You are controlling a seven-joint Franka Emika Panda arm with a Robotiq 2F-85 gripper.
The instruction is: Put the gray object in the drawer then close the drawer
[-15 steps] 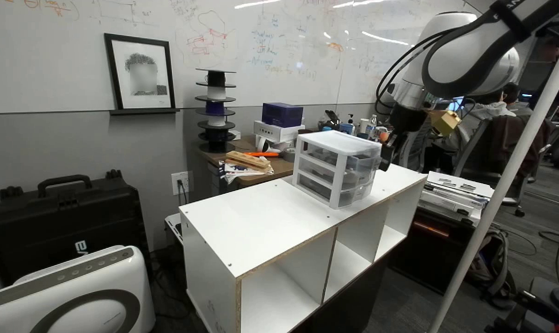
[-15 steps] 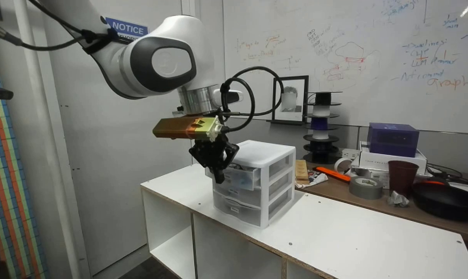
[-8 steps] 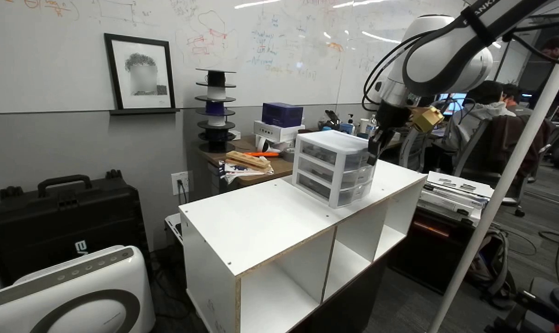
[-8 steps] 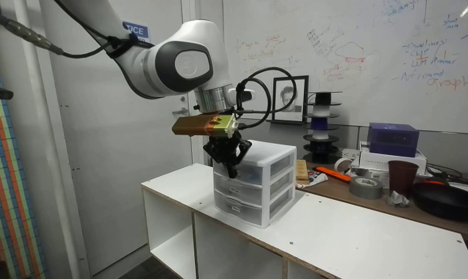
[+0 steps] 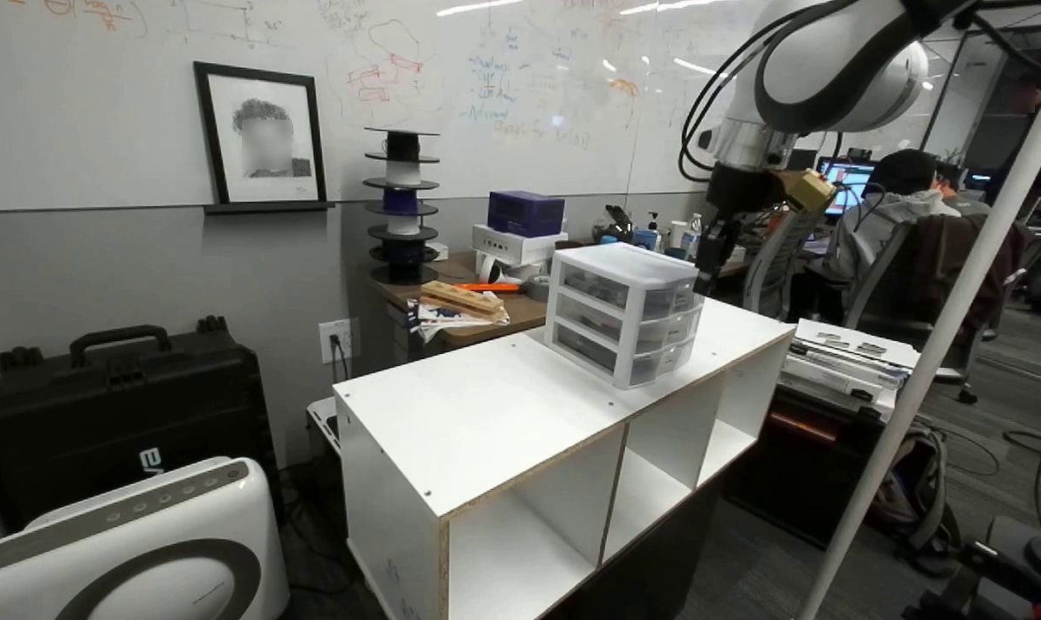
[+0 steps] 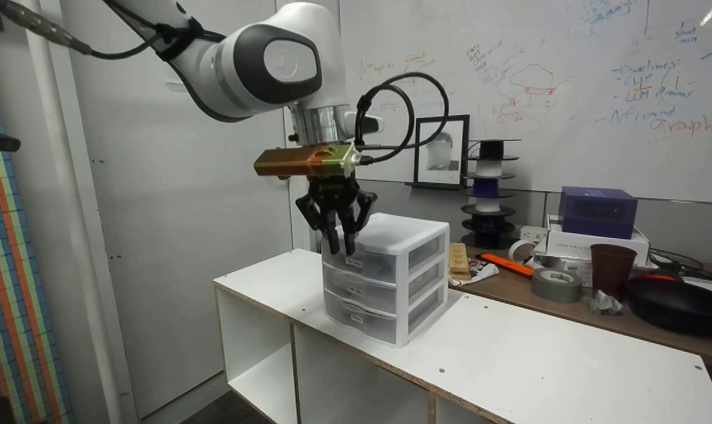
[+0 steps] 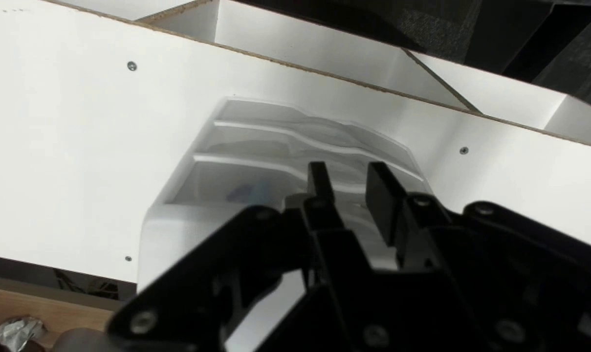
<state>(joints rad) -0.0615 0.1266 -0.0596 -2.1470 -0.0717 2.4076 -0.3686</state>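
Observation:
The small white-framed drawer unit (image 5: 628, 263) stands on the white shelf, and it also shows in an exterior view (image 6: 403, 231). Its translucent top drawer (image 6: 373, 266) looks shut, in line with the two drawers below. In the wrist view the top drawer (image 7: 212, 183) shows a bluish patch through the plastic. No gray object shows outside; I cannot tell whether it is inside. My gripper (image 6: 341, 246) is above and in front of the top drawer's front, pointing down. In the wrist view the gripper's fingers (image 7: 348, 183) are apart with nothing between them.
The white open-cubby shelf (image 5: 477, 422) bears the unit. A brown desk (image 6: 503, 290) behind it holds a stack of spools (image 5: 402, 176), boxes, tape (image 6: 557, 285), a dark cup (image 6: 612, 268) and a black pan (image 6: 679, 305). A white pole (image 5: 942, 344) rises in front.
The top drawer stood partly open one second ago and was pushed in by half a second ago. Since then my gripper has risen and its fingers have moved apart.

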